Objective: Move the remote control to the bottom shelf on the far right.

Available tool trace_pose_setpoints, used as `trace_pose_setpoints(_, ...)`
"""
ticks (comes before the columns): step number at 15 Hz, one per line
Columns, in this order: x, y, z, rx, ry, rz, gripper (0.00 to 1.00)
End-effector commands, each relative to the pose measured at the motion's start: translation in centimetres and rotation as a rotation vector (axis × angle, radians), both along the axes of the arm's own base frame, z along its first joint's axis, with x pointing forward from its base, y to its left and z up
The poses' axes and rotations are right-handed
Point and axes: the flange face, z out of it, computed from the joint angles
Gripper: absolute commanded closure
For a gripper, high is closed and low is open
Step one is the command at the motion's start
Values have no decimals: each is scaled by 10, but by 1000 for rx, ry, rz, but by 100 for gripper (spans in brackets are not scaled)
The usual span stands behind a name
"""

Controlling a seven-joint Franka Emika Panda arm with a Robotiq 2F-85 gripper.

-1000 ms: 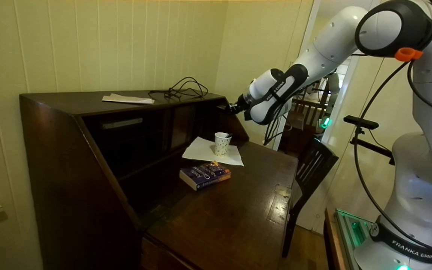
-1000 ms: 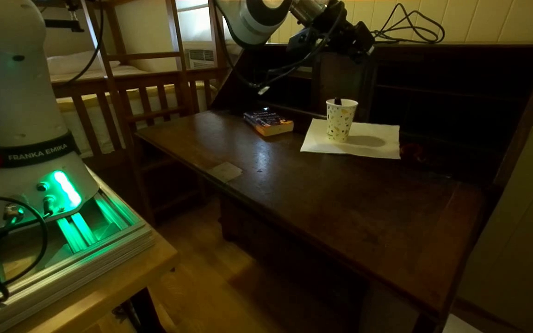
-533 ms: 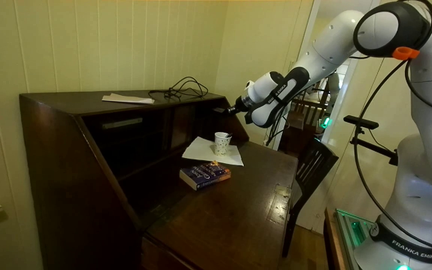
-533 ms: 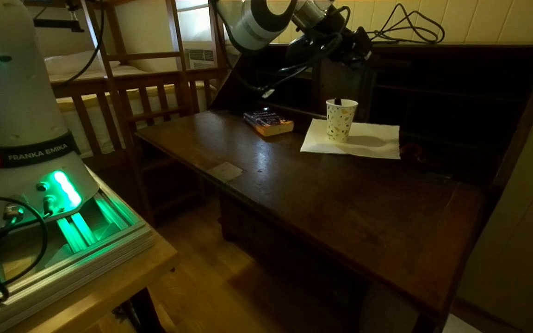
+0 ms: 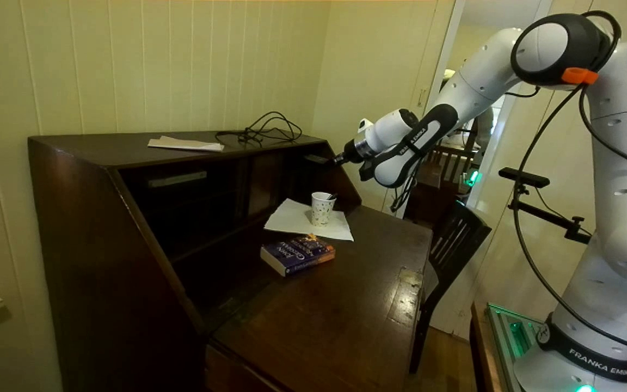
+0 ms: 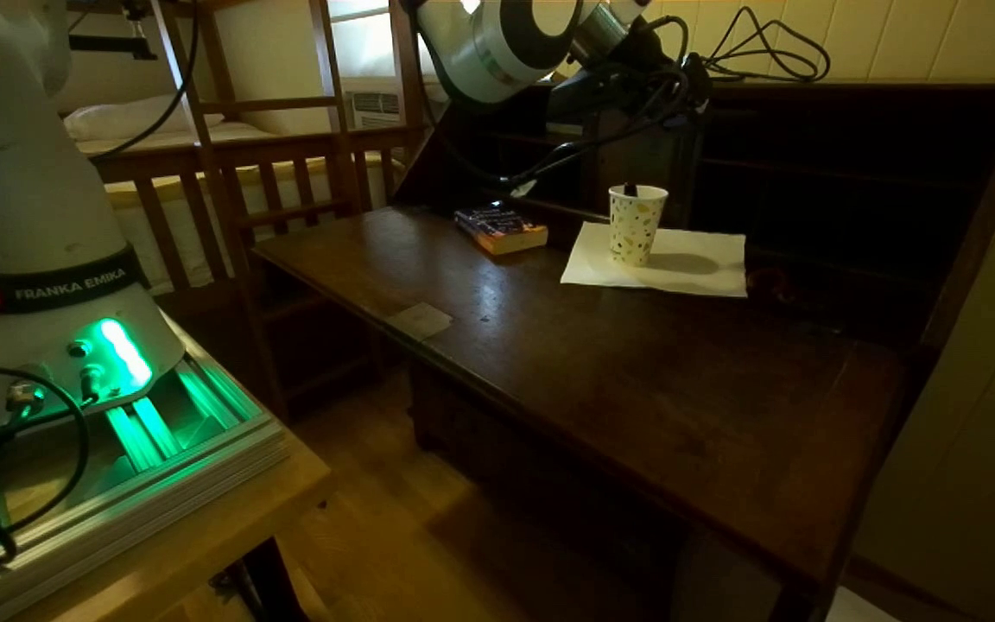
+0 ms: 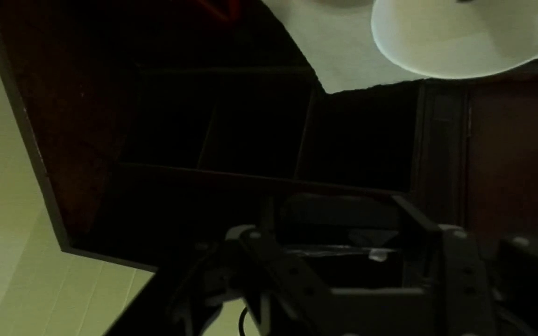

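My gripper (image 5: 337, 159) is at the upper right opening of the dark desk (image 5: 346, 305), high above the cup. It is shut on a flat dark bar, the remote control (image 5: 316, 159), which sticks out from the fingertips. In the wrist view the gripper (image 7: 333, 205) has the remote control (image 7: 339, 212) spanning between its fingers. That view is upside down and very dark. It shows the lower compartments behind the shelf board (image 7: 259, 175). The gripper also shows as a dark shape in an exterior view (image 6: 698, 95).
A paper cup (image 5: 321, 209) with a dark item in it stands on a white sheet (image 5: 286, 220). A blue book (image 5: 297, 254) lies in front. A cable (image 5: 259, 132) and papers (image 5: 183, 143) lie on the desk top. A red thing (image 6: 770, 283) lies beside the sheet.
The arm's elbow has come down and forward slightly. The gripper has turned, with the remote control still at its tip. Cup, sheet and book have not moved.
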Motion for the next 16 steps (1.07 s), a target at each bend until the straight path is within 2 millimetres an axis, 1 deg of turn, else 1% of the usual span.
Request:
trace_pose_setpoints(1,-1,-4,0,4,-3,-6,38)
trace_pose_setpoints(2,-2,-7,-1,6,-5,-10,38)
trace_pose_setpoints(3,-2,-8,-2,7,-5,-12,63)
trace_pose_setpoints(4,5,-9,-1,8,-11,-30,63)
trace_pose_setpoints(5,13,-8,-7,24,9,-28,63)
trace_pose_setpoints(7,21,-10,-16,25,30,-14,63)
trace_pose_setpoints(8,26,-10,-16,32,31,-8,63)
trace_pose_setpoints(10,40,-17,-16,22,5,-14,63)
trace_pose_setpoints(11,46,-22,-12,9,-15,-15,63)
trace_pose_setpoints(14,61,-32,-6,-9,-37,-22,63)
trace_pose_setpoints(16,69,-35,-7,-9,-29,-20,63)
